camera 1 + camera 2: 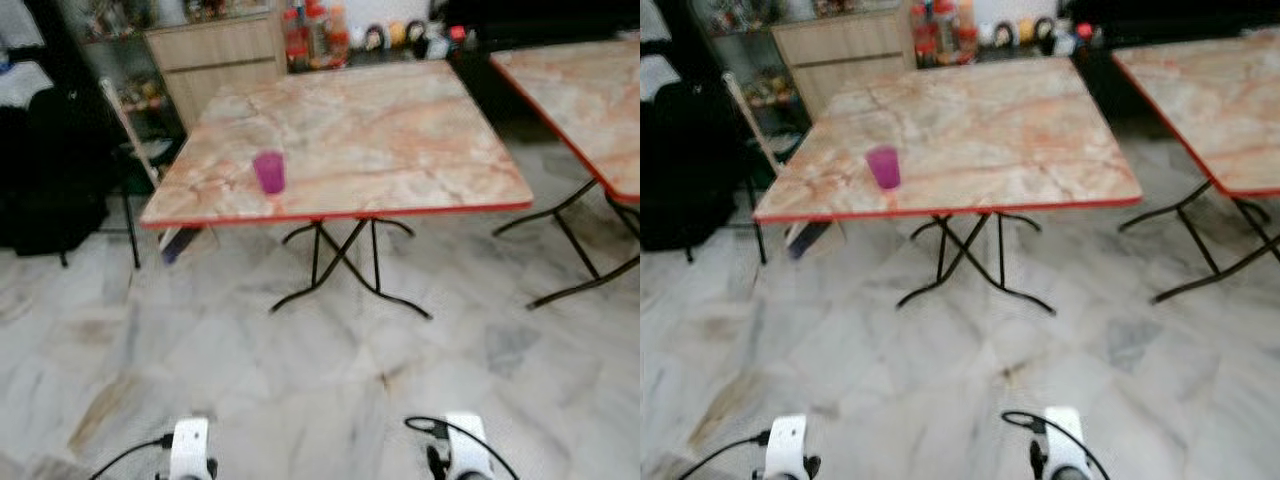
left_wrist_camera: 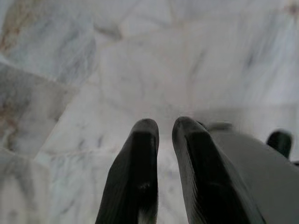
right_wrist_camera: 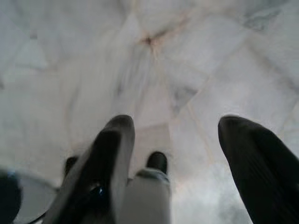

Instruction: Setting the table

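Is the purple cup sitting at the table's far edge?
No, the purple cup stands near the table's front edge, toward its left corner.

2 white wrists [image 1: 190, 447] with black cables [image 1: 432, 425]; long black ribbed fingers [image 2: 135, 172].

floor [image 1: 300, 380]: pale marble tiles | cabinet [image 1: 215, 60]: wooden, stood behind table | bottles [image 1: 315, 35]: red-capped, clustered beside cabinet | chair [image 1: 45, 180]: black, far left
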Robot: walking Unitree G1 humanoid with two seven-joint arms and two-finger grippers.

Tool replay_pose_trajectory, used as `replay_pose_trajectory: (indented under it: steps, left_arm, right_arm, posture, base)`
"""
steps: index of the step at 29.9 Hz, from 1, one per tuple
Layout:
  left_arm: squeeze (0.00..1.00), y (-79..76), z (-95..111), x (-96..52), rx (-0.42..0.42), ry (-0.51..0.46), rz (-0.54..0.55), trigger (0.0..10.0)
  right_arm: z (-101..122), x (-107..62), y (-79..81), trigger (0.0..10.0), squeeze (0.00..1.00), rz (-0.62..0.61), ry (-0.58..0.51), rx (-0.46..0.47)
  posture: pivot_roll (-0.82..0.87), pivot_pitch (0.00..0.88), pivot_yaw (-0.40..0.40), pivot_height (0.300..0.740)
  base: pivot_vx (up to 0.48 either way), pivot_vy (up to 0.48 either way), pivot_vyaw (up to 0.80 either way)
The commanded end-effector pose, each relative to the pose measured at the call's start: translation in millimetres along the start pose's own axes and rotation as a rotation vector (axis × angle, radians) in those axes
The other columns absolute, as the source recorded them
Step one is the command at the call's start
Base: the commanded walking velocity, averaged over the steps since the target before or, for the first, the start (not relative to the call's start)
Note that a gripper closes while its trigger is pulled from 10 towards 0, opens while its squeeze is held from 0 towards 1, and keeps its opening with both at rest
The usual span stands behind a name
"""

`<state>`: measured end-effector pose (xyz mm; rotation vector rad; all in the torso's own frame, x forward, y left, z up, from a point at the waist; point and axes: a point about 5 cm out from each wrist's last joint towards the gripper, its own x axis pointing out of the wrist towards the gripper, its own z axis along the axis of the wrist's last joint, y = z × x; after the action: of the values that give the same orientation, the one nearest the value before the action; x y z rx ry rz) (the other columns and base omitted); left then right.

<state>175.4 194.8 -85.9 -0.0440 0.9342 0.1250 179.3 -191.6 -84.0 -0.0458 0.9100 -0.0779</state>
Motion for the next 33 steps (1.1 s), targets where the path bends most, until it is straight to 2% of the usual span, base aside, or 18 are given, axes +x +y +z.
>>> replay_pose_trajectory:
  steps: [1, 6, 33]
  left_arm:
    - [0.0, 10.3, 3.4, -0.1, -0.006, -0.008, 0.03, 10.0]
    - [0.0, 9.3, 4.4, 0.0, -0.003, -0.017, 0.023, 10.0]
    - [0.0, 5.2, 6.0, 0.6, -0.019, -0.022, 0.02, 10.0]
  right_arm:
    - [3.1, 1.0, 12.4, 10.0, 0.0, 0.027, -0.008, 0.016]
    - [4.5, 1.3, 10.5, 10.0, 0.0, 0.023, -0.01, 0.01]
    - [7.0, 1.9, 7.3, 10.0, 0.0, 0.015, -0.012, 0.008]
  posture:
    - [-0.02, 0.027, 0.097, 0.74]
    - [-0.02, 0.029, 0.095, 0.74]
    - [-0.02, 0.023, 0.084, 0.736]
  base:
    - [0.0, 0.0, 0.0]
    - [0.302, 0.0, 0.0]
    - [0.466, 0.0, 0.0]
